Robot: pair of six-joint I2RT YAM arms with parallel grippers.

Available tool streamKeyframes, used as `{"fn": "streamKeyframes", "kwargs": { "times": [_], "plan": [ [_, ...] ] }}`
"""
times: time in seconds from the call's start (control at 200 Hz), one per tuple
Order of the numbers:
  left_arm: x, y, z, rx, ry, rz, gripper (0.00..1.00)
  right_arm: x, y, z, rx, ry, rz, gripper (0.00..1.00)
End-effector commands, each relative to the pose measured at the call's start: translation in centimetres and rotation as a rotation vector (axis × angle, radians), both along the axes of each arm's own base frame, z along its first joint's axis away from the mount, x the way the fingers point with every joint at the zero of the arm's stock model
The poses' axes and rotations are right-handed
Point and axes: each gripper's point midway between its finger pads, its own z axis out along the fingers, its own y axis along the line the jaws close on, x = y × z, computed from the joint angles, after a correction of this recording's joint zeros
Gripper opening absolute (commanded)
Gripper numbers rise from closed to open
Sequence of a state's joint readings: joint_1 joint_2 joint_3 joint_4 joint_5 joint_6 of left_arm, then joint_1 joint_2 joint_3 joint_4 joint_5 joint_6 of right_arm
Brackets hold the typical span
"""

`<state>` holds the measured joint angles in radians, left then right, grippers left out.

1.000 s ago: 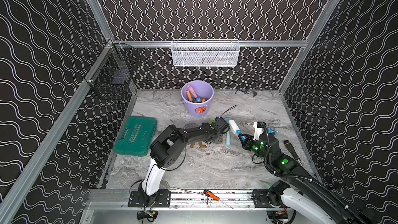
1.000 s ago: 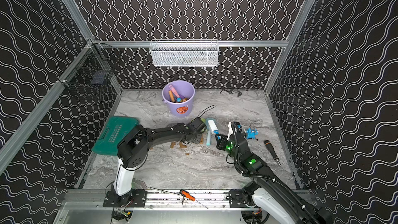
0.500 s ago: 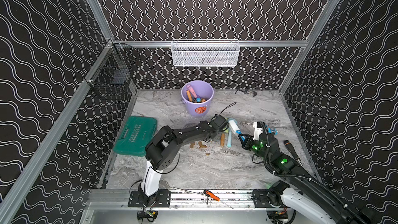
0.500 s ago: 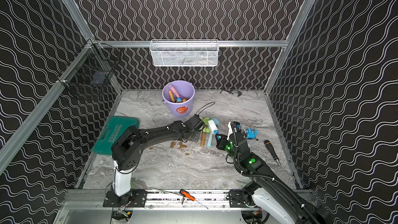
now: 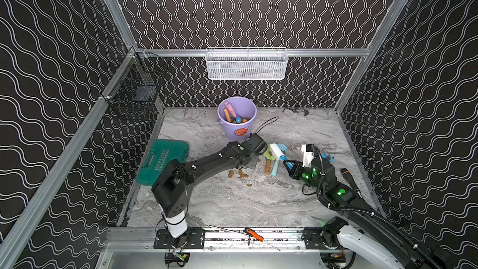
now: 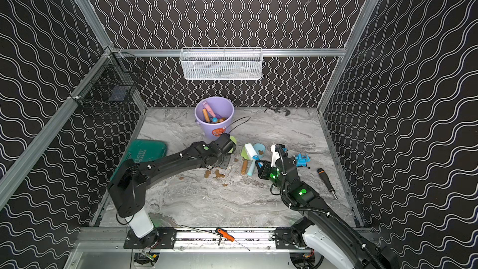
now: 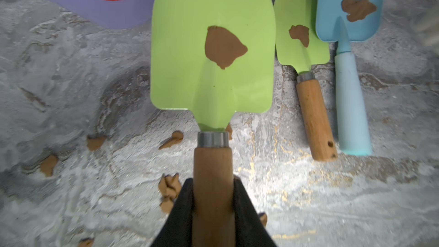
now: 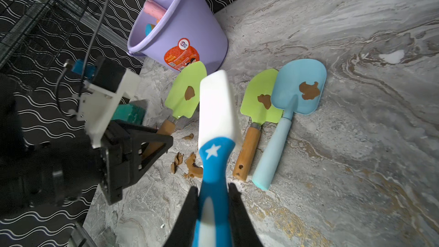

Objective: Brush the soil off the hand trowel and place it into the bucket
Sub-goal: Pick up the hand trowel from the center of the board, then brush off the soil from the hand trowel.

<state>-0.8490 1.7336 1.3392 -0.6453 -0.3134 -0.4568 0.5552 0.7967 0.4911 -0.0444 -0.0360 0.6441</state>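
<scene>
In left wrist view the bucket [image 7: 111, 13] is cut off. My left claw [image 7: 212, 187], arm stretched low, clamps green trowel [image 7: 190, 72] handle; blade w/ soil [image 7: 223, 47] just beside bucket. Right claw [image 8: 212, 193] clamps brush [image 8: 215, 105], near bucket.

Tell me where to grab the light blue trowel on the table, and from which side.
Grip the light blue trowel by its handle near the rounded free end, coming straight down and closing across its width. It lies flat, soil sits on its blade, and the small green trowel's wooden handle lies close alongside, leaving only a narrow gap there.
</scene>
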Motion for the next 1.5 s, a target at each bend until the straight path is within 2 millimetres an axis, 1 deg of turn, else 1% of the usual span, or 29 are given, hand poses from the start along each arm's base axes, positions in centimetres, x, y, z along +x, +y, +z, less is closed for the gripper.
{"fn": "streamKeyframes", "kwargs": {
  "times": [0.0, 0.07, 0.155, 0.255, 0.3, 0.375, 0.505, 0.56, 0.646, 0.741, 0.751, 0.821, 0.866, 0.896, 0.936, 0.976, 1.021, 1.101, 1.186, 1.281, 1.351, 1.451, 1.496],
  "plan": [
    [-1.2, 1.7, 0.2, 0.055, 0.025, -0.020, 0.00, -0.1, 0.7, 1.2, 0.048, -0.037, 0.029, 0.00],
    [-2.2, 2.5, 0.1, 0.059, 0.048, -0.034, 0.00, -0.3, 0.9, 1.2, 0.063, -0.032, 0.043, 0.00],
    [-3.5, 3.4, -0.1, 0.055, 0.080, -0.046, 0.00, -0.8, 1.1, 1.8, 0.093, -0.068, 0.069, 0.00],
    [-5.0, 4.6, 0.2, 0.053, 0.119, -0.053, 0.00, -1.2, 1.2, 2.1, 0.125, -0.087, 0.079, 0.00],
    [-5.7, 5.0, 0.3, 0.055, 0.143, -0.065, 0.00, -1.5, 1.6, 2.3, 0.132, -0.087, 0.111, 0.00],
    [-6.8, 5.5, 0.4, 0.060, 0.181, -0.093, 0.00, -2.6, 3.3, 3.0, 0.148, -0.094, 0.237, 0.00],
    [-8.3, 5.5, 0.6, 0.040, 0.230, -0.137, 0.00, -4.6, 6.0, 4.3, 0.242, -0.112, 0.416, 0.00],
    [-8.6, 5.7, 0.6, 0.048, 0.244, -0.140, 0.00, -5.2, 6.8, 4.3, 0.263, -0.102, 0.471, 0.00],
    [-8.8, 5.8, 0.9, 0.047, 0.247, -0.142, 0.00, -6.1, 8.5, 3.7, 0.248, -0.051, 0.564, 0.00],
    [-8.7, 5.7, 1.2, 0.038, 0.244, -0.142, 0.00, -7.0, 10.6, 2.7, 0.205, -0.016, 0.626, 0.00],
    [-8.7, 5.7, 1.2, 0.039, 0.244, -0.141, 0.00, -7.1, 10.7, 2.3, 0.197, -0.004, 0.629, 0.00],
    [-8.7, 5.6, 1.6, 0.033, 0.238, -0.140, 0.00, -6.8, 11.5, 0.1, 0.142, 0.071, 0.626, 0.00],
    [-8.6, 5.6, 1.8, 0.030, 0.232, -0.139, 0.00, -6.2, 11.6, -1.5, 0.095, 0.116, 0.590, 0.00],
    [-8.6, 5.7, 1.9, 0.030, 0.230, -0.138, 0.00, -5.7, 11.3, -2.7, 0.058, 0.147, 0.545, 0.00],
    [-8.7, 5.9, 2.0, 0.038, 0.232, -0.136, 0.00, -4.7, 10.6, -3.7, 0.018, 0.164, 0.475, 0.00],
    [-8.8, 6.2, 2.0, 0.047, 0.234, -0.135, 0.00, -3.7, 9.8, -4.2, -0.009, 0.165, 0.406, 0.00],
    [-9.0, 6.5, 2.0, 0.054, 0.237, -0.134, 0.00, -2.6, 8.9, -4.4, -0.025, 0.147, 0.335, 0.00],
    [-9.4, 7.2, 2.0, 0.070, 0.239, -0.127, 0.00, -1.2, 7.8, -4.1, -0.017, 0.122, 0.265, 0.00],
    [-9.7, 8.0, 2.1, 0.090, 0.238, -0.116, 0.00, -0.6, 7.8, -3.0, -0.032, 0.091, 0.263, 0.00],
    [-10.0, 8.7, 1.9, 0.109, 0.250, -0.107, 0.00, -0.9, 8.8, -0.8, 0.010, 0.033, 0.316, 0.00],
    [-10.2, 8.9, 1.6, 0.118, 0.260, -0.102, 0.00, -1.4, 9.7, 0.3, 0.023, 0.007, 0.361, 0.00],
    [-10.4, 9.1, 1.4, 0.121, 0.269, -0.099, 0.00, -2.2, 11.0, 1.0, 0.029, 0.009, 0.431, 0.00],
    [-10.5, 9.2, 1.3, 0.128, 0.277, -0.099, 0.00, -2.5, 11.5, 1.0, 0.030, 0.012, 0.447, 0.00]
  ]
}}
